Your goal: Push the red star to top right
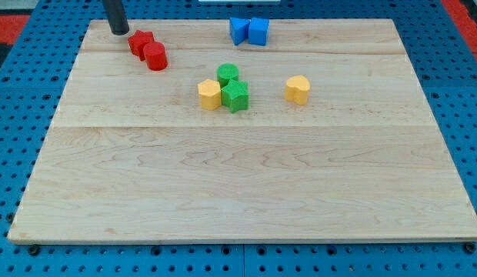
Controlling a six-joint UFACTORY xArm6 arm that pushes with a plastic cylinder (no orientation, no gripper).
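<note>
The red star [140, 42] lies near the view's top left of the wooden board [246, 185]. A red cylinder [155, 56] touches it on its lower right. My tip [118, 31] rests on the board just left of and slightly above the red star, a small gap apart. The dark rod rises out of the view's top.
Two blue blocks [248, 31] sit side by side at the view's top centre. A green cylinder [228, 75], a green star [235, 95] and a yellow block [209, 94] cluster at the middle. Another yellow block [297, 89] lies to their right.
</note>
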